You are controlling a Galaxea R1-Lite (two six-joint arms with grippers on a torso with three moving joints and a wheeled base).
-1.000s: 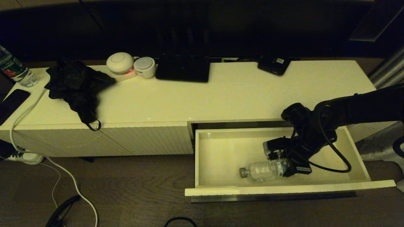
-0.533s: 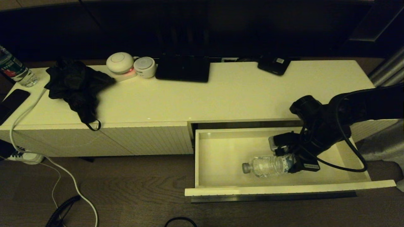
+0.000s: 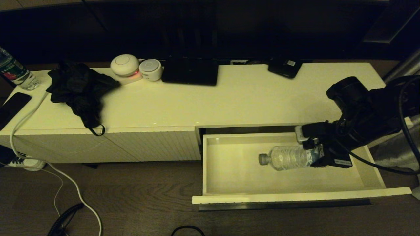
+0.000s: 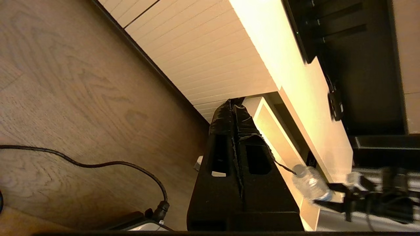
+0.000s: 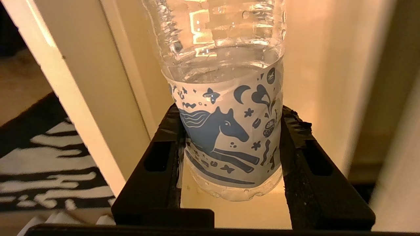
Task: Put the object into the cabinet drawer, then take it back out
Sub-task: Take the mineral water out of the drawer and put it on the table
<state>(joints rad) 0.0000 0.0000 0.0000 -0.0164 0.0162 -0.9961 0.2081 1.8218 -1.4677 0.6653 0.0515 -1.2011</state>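
Now the right tool (image 3: 315, 156) is clamped on the labelled base of the water bottle (image 3: 287, 157), holding it sideways above the open cabinet drawer (image 3: 229, 164). Left tool (image 4: 237, 144), fingers together, hangs over the floor.

Three cameras, one open drawer (image 3: 295, 196).
Head looks down from above; left wrist watches at a slant from well above the floor; right wrist sits tight inside.
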